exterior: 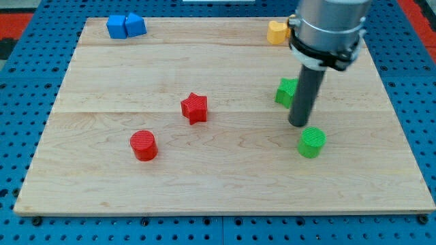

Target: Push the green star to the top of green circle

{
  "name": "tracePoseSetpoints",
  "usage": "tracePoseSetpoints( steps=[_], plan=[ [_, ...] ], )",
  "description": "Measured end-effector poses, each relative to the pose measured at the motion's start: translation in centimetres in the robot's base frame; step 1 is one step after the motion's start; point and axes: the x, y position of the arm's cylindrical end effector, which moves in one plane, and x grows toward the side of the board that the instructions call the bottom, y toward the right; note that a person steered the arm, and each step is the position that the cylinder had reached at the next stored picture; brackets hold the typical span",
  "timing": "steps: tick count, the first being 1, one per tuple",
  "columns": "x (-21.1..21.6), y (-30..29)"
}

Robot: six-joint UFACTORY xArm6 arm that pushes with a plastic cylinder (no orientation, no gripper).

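Observation:
The green star [285, 90] lies at the view's right, partly hidden behind my rod. The green circle [312, 142] lies below it and slightly to the right. My tip [298, 124] rests on the board between them, just below the star's lower right and just above-left of the circle, close to both.
A red star [194, 107] sits near the board's middle and a red circle [144, 145] lower left of it. Two blue blocks [125, 26] lie at the top left. A yellow block [276, 32] lies at the top right, beside the arm's housing. The wooden board [102, 170] ends on a blue pegboard.

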Motion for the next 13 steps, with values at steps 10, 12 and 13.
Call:
tracePoseSetpoints(
  steps=[10, 12, 13],
  plan=[
    [-5.7, -0.3],
    [-10.8, -5.9],
    [-10.7, -8.1]
  ],
)
